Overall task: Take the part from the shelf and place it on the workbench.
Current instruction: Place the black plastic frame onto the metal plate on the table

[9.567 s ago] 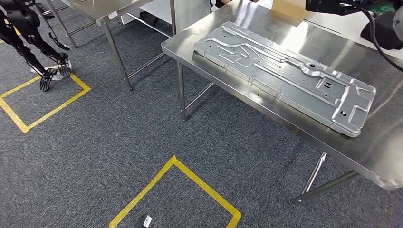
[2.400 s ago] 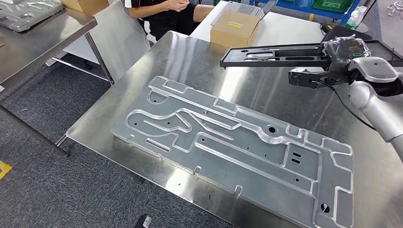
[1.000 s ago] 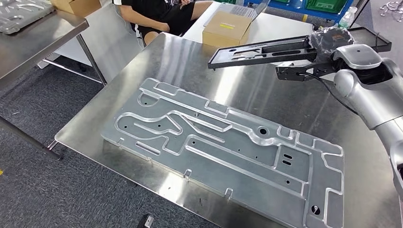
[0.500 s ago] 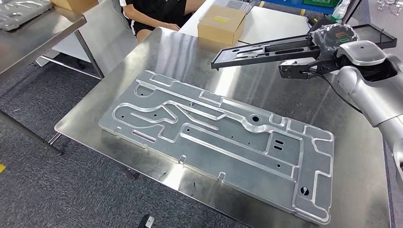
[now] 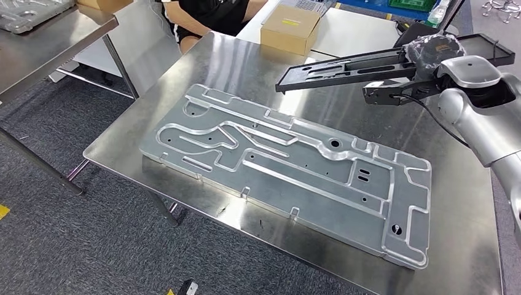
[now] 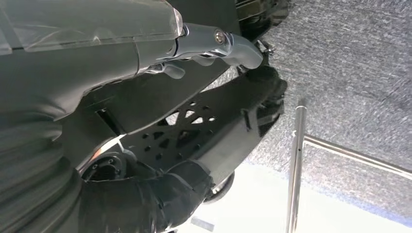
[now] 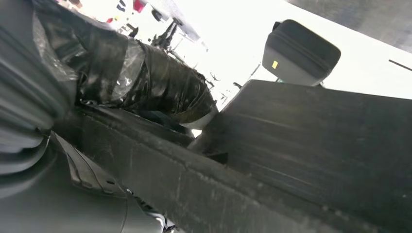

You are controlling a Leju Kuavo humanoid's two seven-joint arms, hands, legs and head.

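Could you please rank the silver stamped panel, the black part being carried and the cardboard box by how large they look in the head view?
1. Silver stamped panel, clearly largest.
2. Black part, held above the workbench; nearer the camera, so unsure.
3. Cardboard box, smallest, though farthest away.

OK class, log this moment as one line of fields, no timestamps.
right hand: holds black part | part: in the air above workbench, not set down | silver plate: flat on workbench | left hand: hanging, state unclear
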